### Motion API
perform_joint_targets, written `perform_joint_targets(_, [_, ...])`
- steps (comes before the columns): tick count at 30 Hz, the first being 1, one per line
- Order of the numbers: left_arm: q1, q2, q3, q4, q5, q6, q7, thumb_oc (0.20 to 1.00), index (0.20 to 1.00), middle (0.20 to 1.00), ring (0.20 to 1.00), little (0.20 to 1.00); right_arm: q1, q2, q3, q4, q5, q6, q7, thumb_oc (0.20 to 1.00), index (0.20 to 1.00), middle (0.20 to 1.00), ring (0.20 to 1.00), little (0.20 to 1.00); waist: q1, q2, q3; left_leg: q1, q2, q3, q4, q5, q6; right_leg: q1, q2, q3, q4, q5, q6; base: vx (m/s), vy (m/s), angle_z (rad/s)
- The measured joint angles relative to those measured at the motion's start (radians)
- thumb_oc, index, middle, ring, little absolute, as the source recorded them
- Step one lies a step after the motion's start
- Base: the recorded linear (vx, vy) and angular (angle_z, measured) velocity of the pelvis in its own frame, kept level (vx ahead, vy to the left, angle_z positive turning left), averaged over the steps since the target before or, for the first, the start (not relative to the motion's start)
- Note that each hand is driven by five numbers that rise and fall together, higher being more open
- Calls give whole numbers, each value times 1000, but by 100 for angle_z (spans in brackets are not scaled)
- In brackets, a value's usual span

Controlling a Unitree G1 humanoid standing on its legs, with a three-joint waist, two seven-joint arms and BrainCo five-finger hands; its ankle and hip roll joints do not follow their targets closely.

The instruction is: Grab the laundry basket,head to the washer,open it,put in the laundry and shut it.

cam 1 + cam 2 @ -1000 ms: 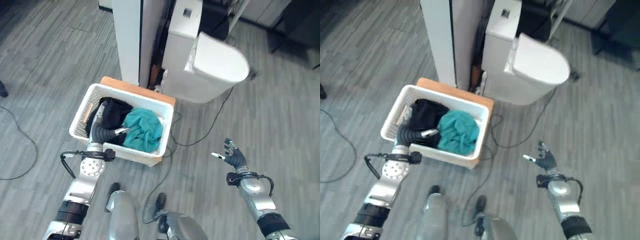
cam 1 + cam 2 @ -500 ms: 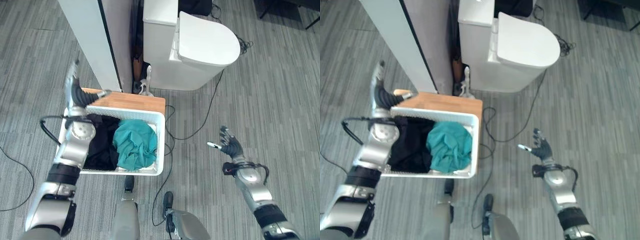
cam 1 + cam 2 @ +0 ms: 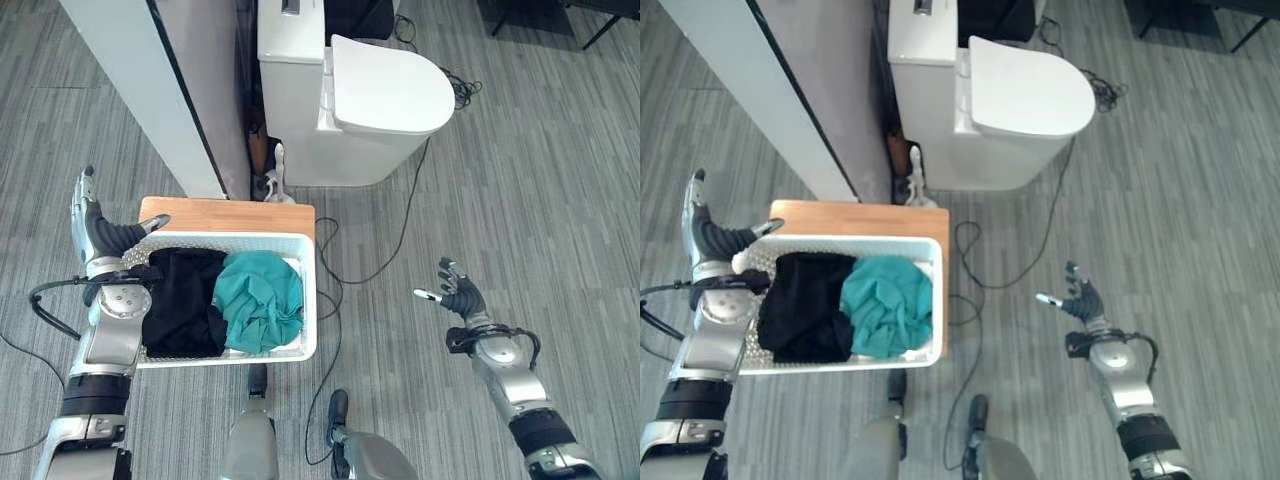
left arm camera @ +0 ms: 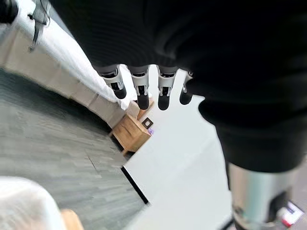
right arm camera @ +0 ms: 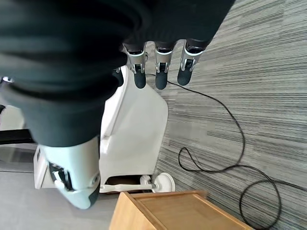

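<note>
An office-like test room: grey striped carpet floor [image 3: 540,170], a white partition panel [image 3: 140,90], a white toilet [image 3: 345,110] standing loose with cords [image 3: 390,255] trailing, dark chair legs [image 3: 600,20] beyond.

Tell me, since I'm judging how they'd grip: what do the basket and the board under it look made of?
The laundry basket looks like white moulded plastic: smooth matt rim, perforated lattice walls. The board beneath it looks like light wood or wood veneer, going by its warm tan colour and flat, squared edge; grain is too faint to be sure.
</note>
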Motion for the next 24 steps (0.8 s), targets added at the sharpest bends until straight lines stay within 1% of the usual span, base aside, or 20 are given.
perform_joint_targets(2, [-1,23,2,11,11,13,-9,1000,1000,1000,1000,1000,6,0,-1,-1,0,5,12,1000,1000,1000,1000,1000,-1,0,-1,-7,-1,-10,0,2,-3,-3,1,-6,0,0,0,10,-92,18])
perform_joint_targets(5, [-26,73,5,103,29,47,-34,1000,1000,1000,1000,1000,8,3,-2,-16,0,15,26,1000,1000,1000,1000,1000,-3,1,-7,-8,-3,-14,0,3,-3,-2,1,-11,0,0,0,-7,-125,6])
perform_joint_targets(6, [-47,98,-6,155,31,51,-42,1000,1000,1000,1000,1000,17,3,-2,-27,0,15,35,1000,1000,1000,1000,1000,-9,3,-8,-8,-2,-18,0,5,-6,0,2,-16,0,-1,1,-12,-104,18])
perform_joint_targets(7, [-97,147,-47,272,34,67,-61,1000,1000,1000,1000,1000,17,3,1,-45,0,16,43,1000,1000,1000,1000,1000,-21,9,-11,-9,-2,-34,0,8,-8,6,5,-31,0,-1,1,0,-79,21])
perform_joint_targets(8, [-107,154,-47,287,34,82,-72,1000,1000,1000,1000,1000,28,3,0,-51,0,15,46,1000,1000,1000,1000,1000,-22,10,-13,-9,-2,-37,-1,8,-8,7,6,-33,0,-1,1,-3,-111,22])
perform_joint_targets(10, [-111,161,-63,293,35,87,-86,1000,1000,1000,1000,1000,47,3,-2,-60,0,16,57,1000,1000,1000,1000,1000,-23,18,-23,-9,-1,-44,-1,8,-8,11,8,-45,0,-2,1,-6,-67,11])
perform_joint_targets(13, [-114,166,-108,359,35,94,-109,1000,1000,1000,1000,1000,64,3,1,-62,0,17,58,1000,1000,1000,1000,1000,-31,38,-40,-9,-2,-49,-4,10,-10,12,8,-50,0,-2,1,-9,-36,5])
perform_joint_targets(15, [-113,166,-130,409,35,96,-117,1000,1000,1000,1000,1000,68,3,5,-62,0,17,58,1000,1000,1000,1000,1000,-46,47,-51,-9,-1,-52,-17,18,-9,8,10,-52,0,-2,0,0,0,0])
perform_joint_targets(18, [-134,164,-184,485,35,94,-118,1000,1000,1000,1000,1000,71,3,8,-61,1,16,55,1000,1000,1000,1000,1000,-65,49,-57,-13,0,-53,-43,38,-10,-7,12,-52,0,-2,0,0,0,0])
perform_joint_targets(21, [-176,155,-232,570,25,86,-120,1000,1000,1000,1000,1000,68,3,21,-61,1,16,52,1000,1000,1000,1000,1000,-76,48,-58,-25,0,-48,-48,43,-9,-23,11,-49,0,1,-2,-12,20,-4])
perform_joint_targets(24, [-195,148,-238,628,-6,81,-127,1000,1000,1000,1000,1000,65,3,32,-62,2,15,51,1000,1000,1000,1000,1000,-78,50,-56,-34,0,-33,-48,44,-9,-41,7,-32,0,3,-2,-10,43,-14])
